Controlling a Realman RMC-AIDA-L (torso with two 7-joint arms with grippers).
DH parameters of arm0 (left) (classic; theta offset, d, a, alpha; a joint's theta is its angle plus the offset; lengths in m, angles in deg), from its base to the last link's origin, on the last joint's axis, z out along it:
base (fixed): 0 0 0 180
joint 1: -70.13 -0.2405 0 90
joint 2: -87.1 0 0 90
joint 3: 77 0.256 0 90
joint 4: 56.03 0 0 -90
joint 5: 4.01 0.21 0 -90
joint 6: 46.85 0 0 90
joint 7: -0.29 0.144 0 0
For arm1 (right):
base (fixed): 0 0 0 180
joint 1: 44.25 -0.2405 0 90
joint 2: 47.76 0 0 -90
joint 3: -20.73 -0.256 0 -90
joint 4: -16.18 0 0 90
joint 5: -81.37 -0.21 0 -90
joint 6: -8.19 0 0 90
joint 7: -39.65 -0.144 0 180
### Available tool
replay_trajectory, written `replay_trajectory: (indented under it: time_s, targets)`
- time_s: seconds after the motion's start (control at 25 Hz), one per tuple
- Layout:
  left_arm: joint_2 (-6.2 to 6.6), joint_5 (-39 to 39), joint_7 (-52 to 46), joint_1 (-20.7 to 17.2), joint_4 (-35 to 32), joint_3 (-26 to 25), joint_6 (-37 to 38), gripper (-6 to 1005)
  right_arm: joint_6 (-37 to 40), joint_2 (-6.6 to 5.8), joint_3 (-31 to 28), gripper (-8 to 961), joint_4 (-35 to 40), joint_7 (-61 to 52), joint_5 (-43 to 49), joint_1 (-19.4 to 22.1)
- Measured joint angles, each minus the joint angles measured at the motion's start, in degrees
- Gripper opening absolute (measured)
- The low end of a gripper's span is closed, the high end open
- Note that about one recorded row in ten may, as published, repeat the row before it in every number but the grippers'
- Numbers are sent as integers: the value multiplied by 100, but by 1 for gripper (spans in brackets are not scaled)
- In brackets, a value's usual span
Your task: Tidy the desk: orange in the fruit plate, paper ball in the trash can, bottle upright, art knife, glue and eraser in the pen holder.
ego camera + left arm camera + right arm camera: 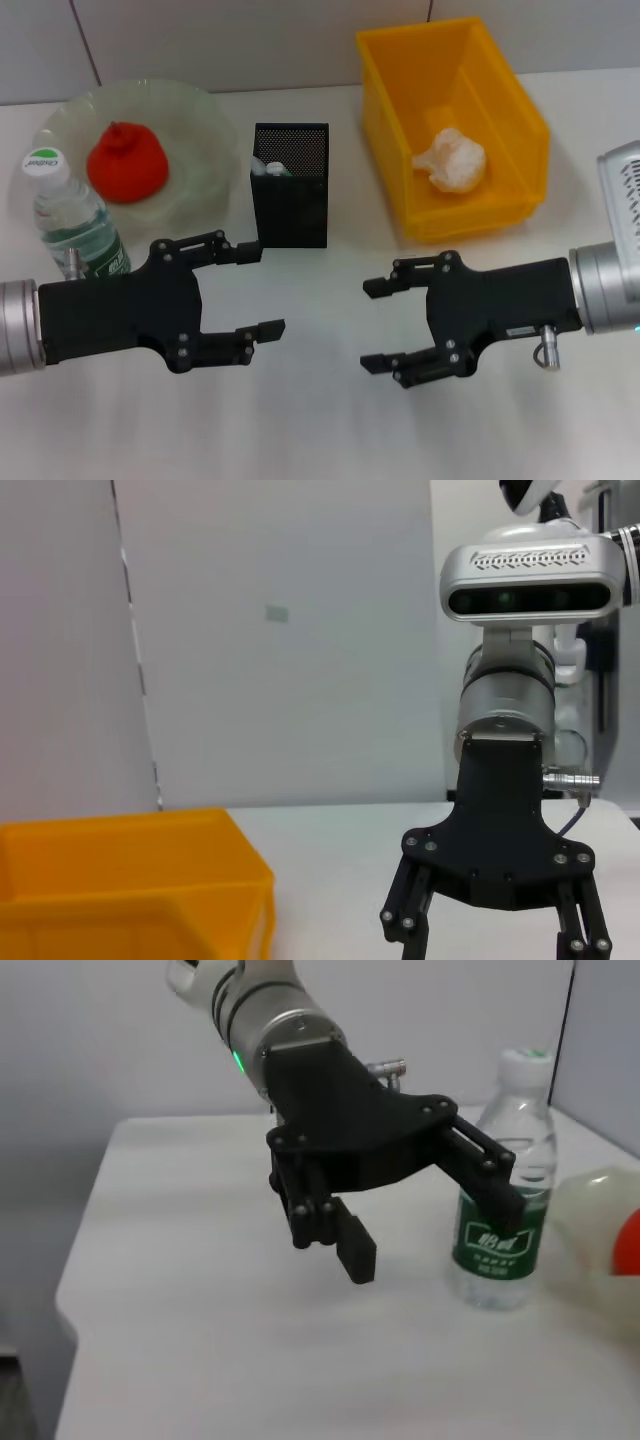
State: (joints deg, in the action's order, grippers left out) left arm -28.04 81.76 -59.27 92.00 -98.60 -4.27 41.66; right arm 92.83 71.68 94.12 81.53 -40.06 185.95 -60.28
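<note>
The orange [127, 162] lies in the clear fruit plate [205, 115] at the back left. The bottle [70, 215] stands upright in front of the plate, just behind my left arm. The paper ball [452, 160] sits inside the yellow trash can [400, 205]. The black mesh pen holder [290, 190] shows something white [268, 168] at its rim. The art knife, glue and eraser are hidden. My left gripper [262, 290] and right gripper [373, 325] are both open, facing each other over the table with nothing between their fingers.
The right wrist view shows the left gripper [425, 1220] next to the bottle [505, 1210], with the plate's edge [590, 1210] beyond. In the left wrist view the right gripper [495, 942] hangs beside the yellow can [130, 880]. A white wall runs behind the table.
</note>
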Motion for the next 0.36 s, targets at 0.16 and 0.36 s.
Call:
replay_trajectory:
  time_s: [0.16,0.36]
  targets:
    - [4,86,-64,5,-56,-4,34,789,4,-3,40,781,43,-51,24,15]
    - [18,234,-128,11,-91,-107,107,786,12,-3,43,781,72,-90,31,21]
